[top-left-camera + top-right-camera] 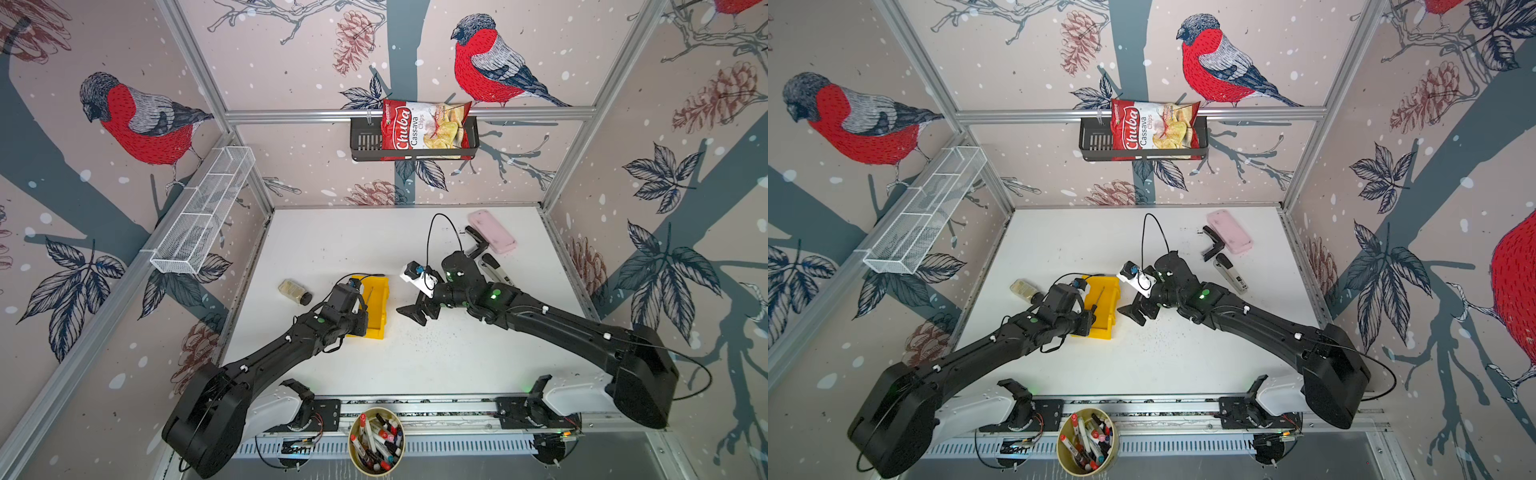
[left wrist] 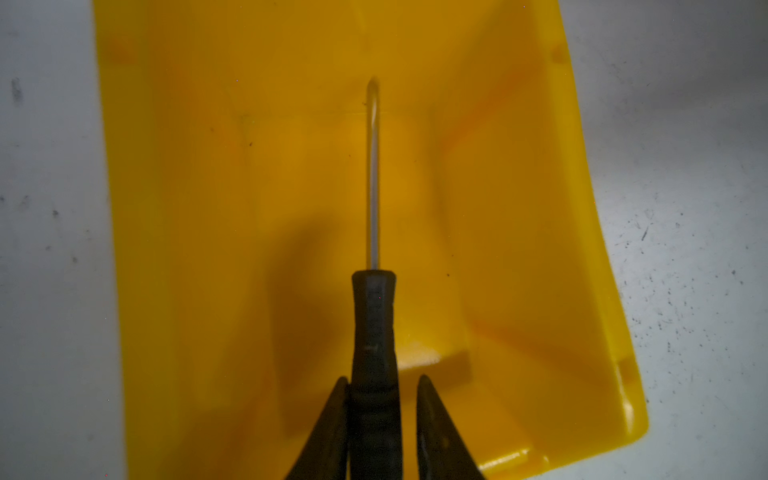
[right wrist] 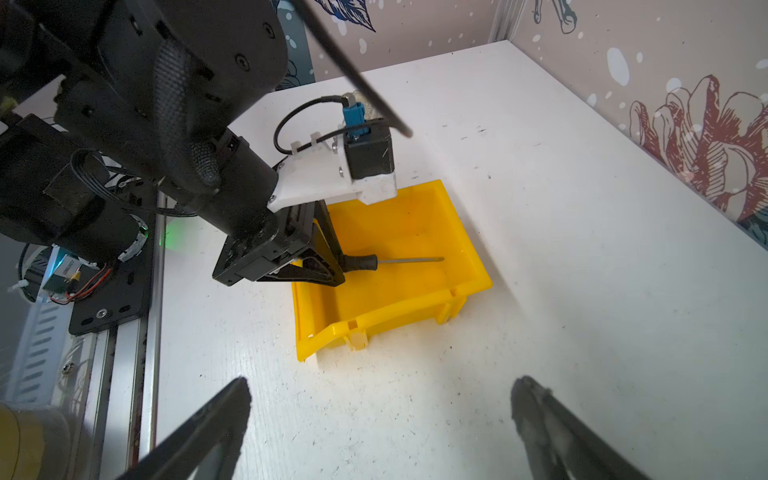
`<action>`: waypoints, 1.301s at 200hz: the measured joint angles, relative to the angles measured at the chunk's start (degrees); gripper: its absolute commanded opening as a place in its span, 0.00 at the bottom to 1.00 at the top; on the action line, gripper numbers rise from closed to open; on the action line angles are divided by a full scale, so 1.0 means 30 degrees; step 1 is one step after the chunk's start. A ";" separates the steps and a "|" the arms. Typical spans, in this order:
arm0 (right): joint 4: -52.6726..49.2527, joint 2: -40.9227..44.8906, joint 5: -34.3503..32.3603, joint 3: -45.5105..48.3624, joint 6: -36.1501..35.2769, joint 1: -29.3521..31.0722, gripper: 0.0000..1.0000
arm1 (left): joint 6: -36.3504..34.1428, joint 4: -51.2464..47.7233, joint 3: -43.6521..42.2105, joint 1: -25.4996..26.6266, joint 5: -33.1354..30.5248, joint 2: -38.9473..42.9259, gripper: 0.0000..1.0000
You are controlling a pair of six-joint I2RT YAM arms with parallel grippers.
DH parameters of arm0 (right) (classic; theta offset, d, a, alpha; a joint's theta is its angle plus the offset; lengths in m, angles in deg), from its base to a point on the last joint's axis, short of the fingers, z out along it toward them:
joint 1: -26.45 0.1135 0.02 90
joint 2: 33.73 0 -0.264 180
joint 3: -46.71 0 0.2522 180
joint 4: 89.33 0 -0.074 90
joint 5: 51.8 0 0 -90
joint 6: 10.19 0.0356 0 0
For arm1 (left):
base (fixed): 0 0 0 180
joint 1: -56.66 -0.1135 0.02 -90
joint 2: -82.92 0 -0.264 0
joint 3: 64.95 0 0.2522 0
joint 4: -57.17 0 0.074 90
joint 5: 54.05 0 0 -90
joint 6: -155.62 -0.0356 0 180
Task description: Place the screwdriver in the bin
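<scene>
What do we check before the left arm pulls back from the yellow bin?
1. Screwdriver within the bin outline: ok, tip and handle both over its floor.
2. Left gripper let go of the handle: not ok, jaws parted with a gap on one side, but the handle touches the other side.
3. Screwdriver resting on the bin floor: cannot tell.
4. Bin upright on the table: ok.
5. Right gripper clear of the bin: ok, open and apart from it.
</scene>
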 measured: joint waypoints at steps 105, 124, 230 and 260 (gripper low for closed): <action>0.2514 0.1967 -0.2601 0.1836 0.2069 -0.1173 0.99 | -0.0299 0.0284 0.1341 0.0000 -0.0561 0.1071 0.78; 0.3614 0.2783 -0.3417 0.2579 0.2965 -0.1916 1.00 | -0.0809 0.0699 0.1603 0.0000 -0.1042 0.1188 0.79; 0.9595 0.5493 -0.7992 0.8196 0.6827 -0.9107 1.00 | -0.3963 0.8918 -0.1231 -0.2018 -0.6980 0.2616 0.89; 1.0761 0.5355 -0.8014 0.9428 0.6761 -1.1555 1.00 | -0.4590 1.1679 -0.1909 -0.4801 -0.6965 0.2127 0.93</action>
